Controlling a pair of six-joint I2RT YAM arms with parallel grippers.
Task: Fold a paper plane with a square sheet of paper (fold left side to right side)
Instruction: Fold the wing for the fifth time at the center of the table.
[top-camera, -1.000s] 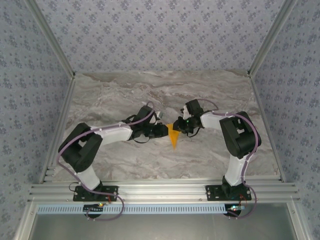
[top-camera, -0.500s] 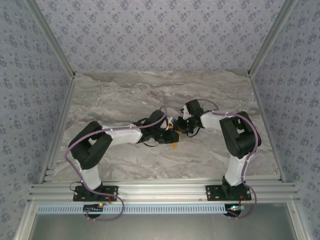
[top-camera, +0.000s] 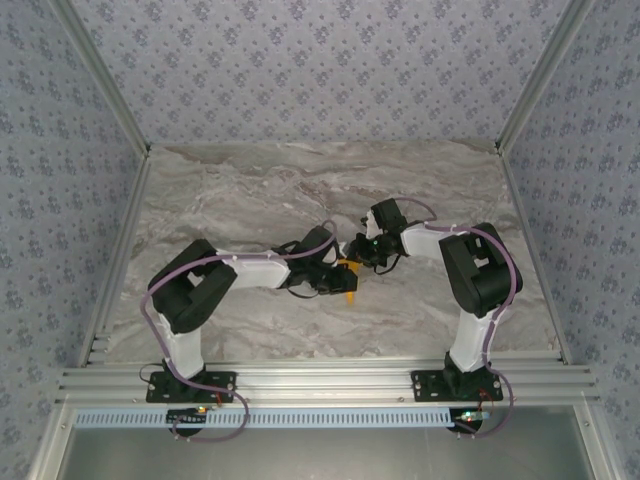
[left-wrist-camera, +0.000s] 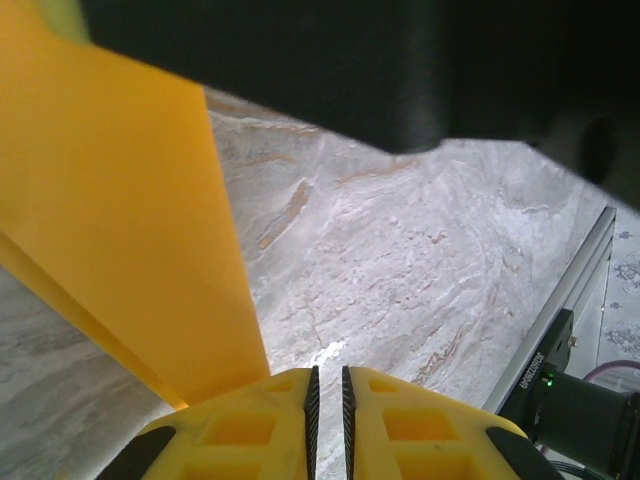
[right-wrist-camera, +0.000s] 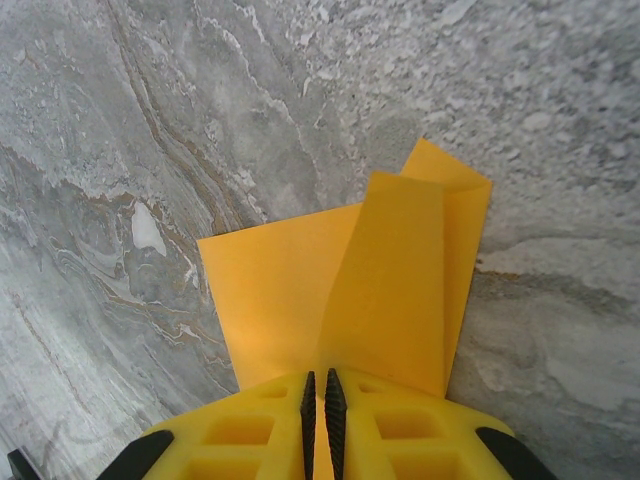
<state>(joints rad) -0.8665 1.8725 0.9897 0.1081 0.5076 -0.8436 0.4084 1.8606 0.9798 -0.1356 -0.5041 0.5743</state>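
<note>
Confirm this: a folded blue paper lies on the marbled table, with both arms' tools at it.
Wrong colour: the paper is orange-yellow, not blue; the right wrist view shows it. Otherwise right: folded, on the marbled table, with the left tool and right tool both at it.

Left arm (top-camera: 240, 268): white moulded link shells and bulky black joint housings.
Left base plate (top-camera: 190, 383): flat, black, rectangular.
Left cable (top-camera: 158, 288): lilac, looped along the links.
Right arm (top-camera: 470, 270): same build, with white links and black housings.
Right base plate (top-camera: 452, 382): flat, black.
Right cable (top-camera: 513, 275): lilac.
Wrist light (top-camera: 372, 240): small green dot on the right arm's black wrist.
Left gripper (left-wrist-camera: 327, 372): bright yellow plastic fingers (left-wrist-camera: 240, 432) with rectangular moulded recesses and black ridged inner pads (left-wrist-camera: 312, 400).
Right gripper (right-wrist-camera: 317, 375): matching yellow fingers (right-wrist-camera: 250, 440) with the same recesses and black ridged pads (right-wrist-camera: 308, 400).
</note>
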